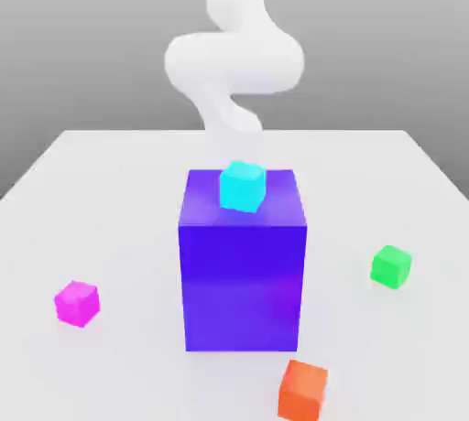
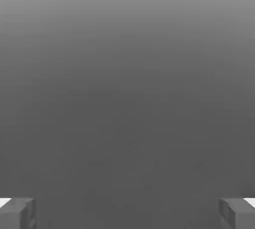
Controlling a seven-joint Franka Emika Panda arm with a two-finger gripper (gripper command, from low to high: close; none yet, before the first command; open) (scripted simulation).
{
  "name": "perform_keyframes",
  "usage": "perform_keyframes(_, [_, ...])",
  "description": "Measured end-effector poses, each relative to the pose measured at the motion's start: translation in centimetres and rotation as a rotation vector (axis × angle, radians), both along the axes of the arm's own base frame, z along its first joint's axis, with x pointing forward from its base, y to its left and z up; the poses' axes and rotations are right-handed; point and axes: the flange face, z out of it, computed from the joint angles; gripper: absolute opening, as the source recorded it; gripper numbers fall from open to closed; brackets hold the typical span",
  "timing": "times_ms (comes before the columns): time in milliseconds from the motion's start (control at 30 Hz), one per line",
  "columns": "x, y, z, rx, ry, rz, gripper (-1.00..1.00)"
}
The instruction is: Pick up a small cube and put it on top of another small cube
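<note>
White and blurred, the arm [image 1: 234,53] rises behind the big blue-purple block [image 1: 243,268] in the exterior view, its upper part cut off by the frame edge and its lower end hidden behind the block and the cyan cube [image 1: 243,185], so the hand itself cannot be made out there. In the hand view the gripper [image 2: 127,213] shows as two grey fingertips [image 2: 17,213] at opposite edges of the picture, standing wide apart with nothing between them, against a plain grey ground; both are cut off by the frame. Four small cubes can be counted, one of each colour, plus the one large block. The cyan cube sits on top of the block, near the middle of its top. The small magenta-pink cube [image 1: 77,303] lies on the white table [image 1: 110,190], well apart from the block toward the exterior view's left. The small green cube [image 1: 391,266] lies on the table toward the exterior view's right, also clear of the block, and far from the magenta one with the block between them. The small orange cube [image 1: 303,391] rests in front of the block, close to the lower frame edge.
</note>
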Motion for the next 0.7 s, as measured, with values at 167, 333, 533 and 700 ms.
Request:
perform_keyframes(167, [4.4, -6.6, -11.3, 0.021, 0.168, -0.069, 0.00])
perform_keyframes(333, [4.7, -12.7, -22.8, 0.049, 0.328, -0.141, 0.00])
perform_keyframes(533, [0.3, -18.6, -35.9, 0.091, 0.519, -0.231, 0.00])
perform_keyframes(700, [-6.7, -22.2, -45.4, 0.134, 0.678, -0.318, 0.00])
